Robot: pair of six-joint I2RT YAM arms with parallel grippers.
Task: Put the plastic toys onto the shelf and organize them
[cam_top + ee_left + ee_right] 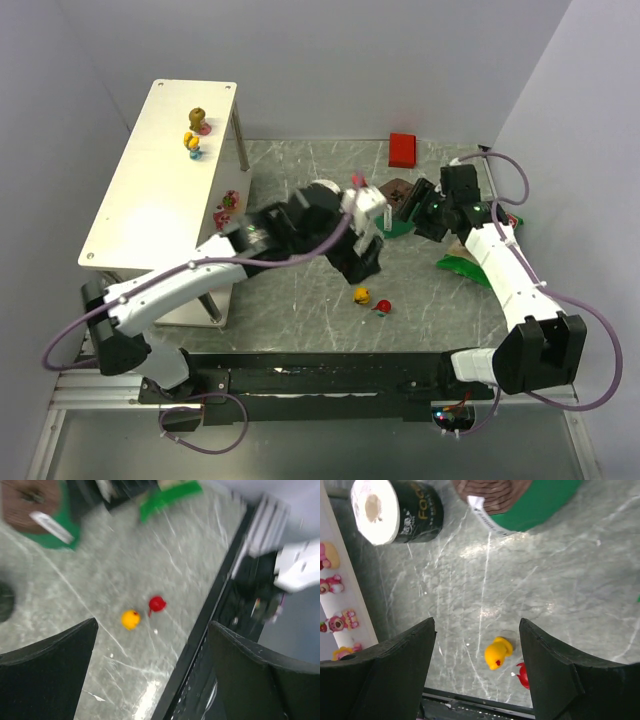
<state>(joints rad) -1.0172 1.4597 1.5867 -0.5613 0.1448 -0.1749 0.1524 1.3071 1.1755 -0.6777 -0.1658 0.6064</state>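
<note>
In the top external view, a white metal two-tier shelf (140,190) is seen at the left of the grey marbled surface (300,330). Two small yellowish plastic toys (195,130) are stood near the far end of its top, and small pink plastic toys (228,207) are seen on its lower tier. A small yellow plastic toy (362,295) and a small red plastic toy (382,305) are found just beside each other on the surface near the front, well apart from the shelf. The left end effector (362,258) is held just beyond them. The right end effector (418,208) is held near a brown and green packet (398,192). A red rectangular block (402,150) is seen at the far edge and a flat green bag (465,265) at the right.

In the left wrist view, which is blurred, the left end effector (152,630) is shown spread wide with nothing gripped. The yellow plastic toy (130,619) and the red plastic toy (157,603) are seen on the surface beyond its black fingers (47,675).

In the right wrist view, the right end effector (476,630) is shown well parted and empty. The yellow plastic toy (497,653) is framed between the fingers on the surface below, and the red plastic toy (523,675) is partly hidden by the right-hand finger. A black-wrapped white roll (395,510) is laid at the upper left, and the pink plastic toys (331,585) are lined along the shelf (355,595) at the left edge.
</note>
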